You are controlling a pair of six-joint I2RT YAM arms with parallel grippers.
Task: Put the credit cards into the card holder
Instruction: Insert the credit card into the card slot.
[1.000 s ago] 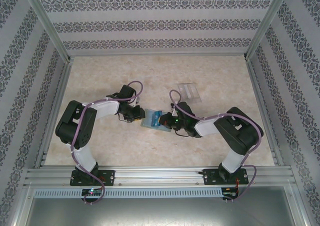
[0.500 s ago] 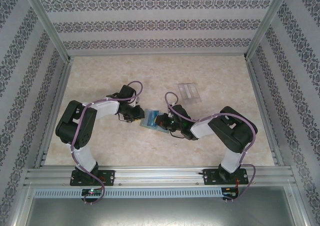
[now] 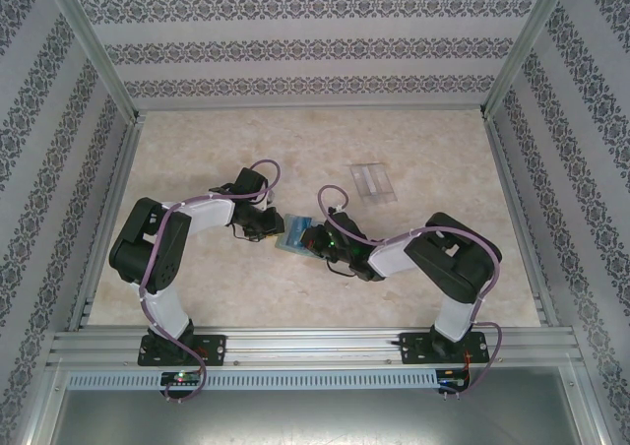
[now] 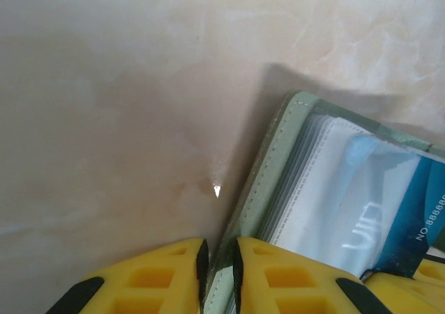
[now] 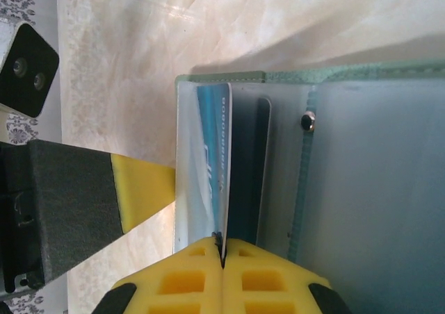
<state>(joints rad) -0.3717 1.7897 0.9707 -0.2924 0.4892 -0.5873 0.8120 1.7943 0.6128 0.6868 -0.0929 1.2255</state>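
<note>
From the top external view, the card holder (image 3: 293,240) is seen lying open on the marbled table (image 3: 295,150), near its middle and between the two arms. The left gripper (image 3: 268,230) is placed at its left edge and the right gripper (image 3: 317,238) at its right side; a clear plastic box (image 3: 372,181) is set well apart, farther back. In the left wrist view, the left gripper (image 4: 219,255) is narrowed on the stitched green edge of the card holder (image 4: 274,161), and a blue card (image 4: 417,217) is seen among the clear sleeves. In the right wrist view, the right gripper (image 5: 222,248) is pressed together on the near end of the blue card (image 5: 212,140), which is laid along the left panel of the card holder (image 5: 368,189). Whether the card is inside a sleeve cannot be told. Just beside that panel, one yellow-tipped finger (image 5: 142,189) of the left gripper is seen.
</note>
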